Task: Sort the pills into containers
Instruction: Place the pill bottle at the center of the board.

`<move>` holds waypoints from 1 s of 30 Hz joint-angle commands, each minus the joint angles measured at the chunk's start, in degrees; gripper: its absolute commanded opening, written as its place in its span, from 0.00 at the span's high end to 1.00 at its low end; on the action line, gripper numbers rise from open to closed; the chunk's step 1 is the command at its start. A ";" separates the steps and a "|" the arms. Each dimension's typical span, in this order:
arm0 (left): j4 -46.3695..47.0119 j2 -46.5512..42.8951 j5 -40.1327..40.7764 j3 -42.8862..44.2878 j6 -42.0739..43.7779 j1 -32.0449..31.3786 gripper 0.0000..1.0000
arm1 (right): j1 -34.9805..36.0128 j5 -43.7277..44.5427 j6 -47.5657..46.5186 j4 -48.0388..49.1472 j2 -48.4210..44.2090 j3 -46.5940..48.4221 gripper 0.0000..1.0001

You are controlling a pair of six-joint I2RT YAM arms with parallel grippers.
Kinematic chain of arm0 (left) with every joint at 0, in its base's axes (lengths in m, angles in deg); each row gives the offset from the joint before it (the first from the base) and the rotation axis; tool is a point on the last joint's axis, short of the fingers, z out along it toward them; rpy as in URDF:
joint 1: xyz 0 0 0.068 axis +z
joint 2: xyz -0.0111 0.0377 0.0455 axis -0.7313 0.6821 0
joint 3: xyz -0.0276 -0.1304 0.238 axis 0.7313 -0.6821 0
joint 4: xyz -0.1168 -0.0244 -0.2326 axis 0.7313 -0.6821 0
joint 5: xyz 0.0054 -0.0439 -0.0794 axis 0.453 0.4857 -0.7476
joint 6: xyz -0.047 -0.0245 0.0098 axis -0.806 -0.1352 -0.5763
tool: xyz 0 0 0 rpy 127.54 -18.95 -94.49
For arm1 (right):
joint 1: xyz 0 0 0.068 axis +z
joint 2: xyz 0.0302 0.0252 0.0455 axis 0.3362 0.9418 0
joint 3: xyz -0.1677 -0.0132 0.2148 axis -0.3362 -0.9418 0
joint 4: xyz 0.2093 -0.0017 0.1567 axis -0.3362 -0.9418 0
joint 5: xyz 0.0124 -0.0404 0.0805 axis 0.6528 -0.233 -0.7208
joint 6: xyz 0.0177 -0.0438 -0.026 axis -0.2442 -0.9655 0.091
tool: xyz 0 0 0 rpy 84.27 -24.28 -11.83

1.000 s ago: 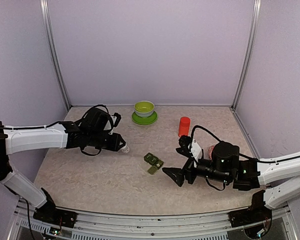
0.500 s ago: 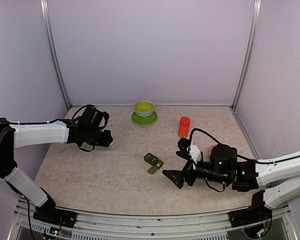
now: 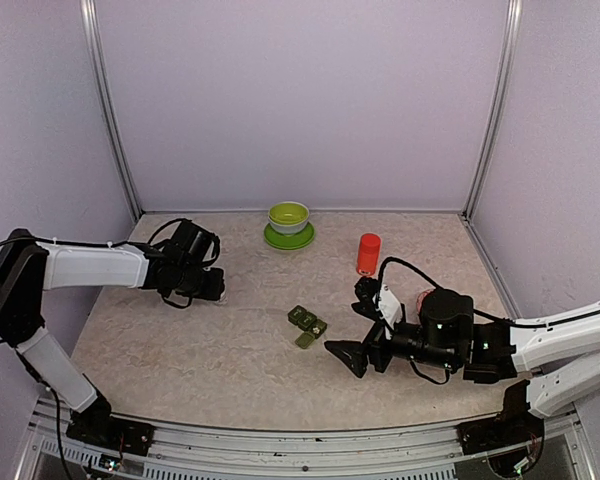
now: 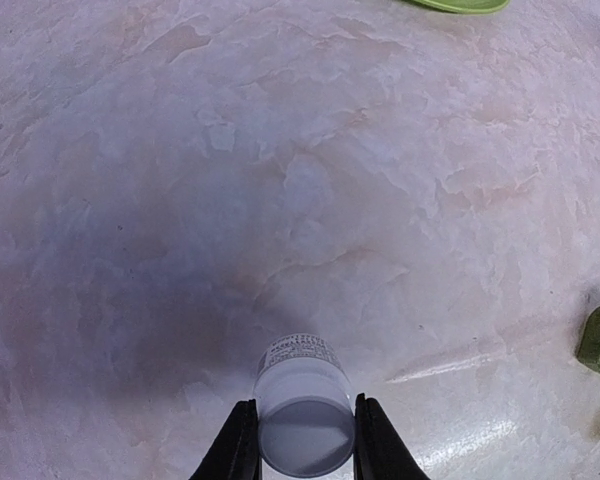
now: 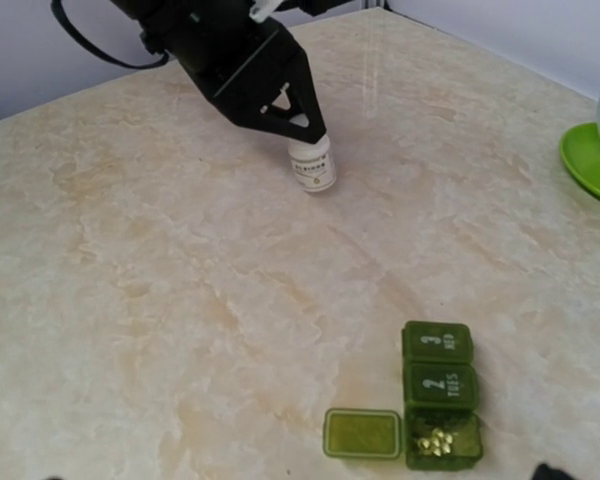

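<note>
The containers are a dark green strip of three joined compartments point(image 3: 307, 325) at mid table. In the right wrist view point(image 5: 440, 395) two lids are shut, marked 2 and 3. The nearest compartment is open, lid flipped out, with several small yellow pills point(image 5: 435, 438) inside. My left gripper point(image 3: 214, 290) is shut on a small white bottle point(image 4: 298, 375), which stands upright with its base on the table; the right wrist view shows the bottle point(image 5: 313, 168) under the gripper point(image 5: 308, 140). My right gripper point(image 3: 345, 316) is open and empty, just right of the strip.
A red bottle point(image 3: 368, 253) stands behind the right gripper. A lime-green bowl on a saucer point(image 3: 289, 222) is at the back centre. A red-and-white patterned bowl point(image 3: 422, 298) is partly hidden behind the right arm. Walls close three sides.
My left arm has drawn back to the left with the white bottle and turned it from tipped to upright on the table. The right arm has barely moved.
</note>
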 commanded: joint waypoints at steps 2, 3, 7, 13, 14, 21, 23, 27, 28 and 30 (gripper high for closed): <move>1.52 1.68 1.51 -0.63 0.46 0.48 0.91 | -0.36 0.11 0.45 -0.46 0.94 0.73 0.00; 1.52 1.95 1.43 -0.53 0.61 0.52 0.91 | -0.36 0.19 0.43 -0.50 1.16 0.79 0.00; 1.92 2.56 0.93 -0.78 0.42 0.61 0.87 | -0.36 0.08 0.50 -0.38 1.55 0.83 0.00; 2.23 2.83 0.93 -0.95 0.24 0.71 0.72 | -0.35 -0.04 0.70 0.11 2.34 0.49 0.00; 2.28 2.74 1.08 -0.88 0.19 0.67 0.69 | -0.36 0.01 0.77 0.18 2.43 0.49 0.00; 3.18 1.22 2.52 -1.34 -0.55 0.81 0.42 | -0.43 0.03 0.76 0.85 3.51 0.77 0.00; 3.92 -0.01 3.03 -1.91 -0.93 0.76 0.34 | -0.43 0.25 0.96 0.77 3.96 1.05 0.00; 5.37 -3.85 2.71 -2.89 -1.28 0.72 0.29 | -0.40 0.74 1.70 0.83 4.37 1.31 0.00; 5.66 -5.50 2.15 -3.23 -1.50 0.76 0.29 | -0.52 0.71 1.93 0.85 4.46 1.47 0.00; 6.01 -7.88 0.17 -3.71 -1.62 0.66 0.29 | -0.88 0.57 2.85 0.51 4.83 2.04 0.00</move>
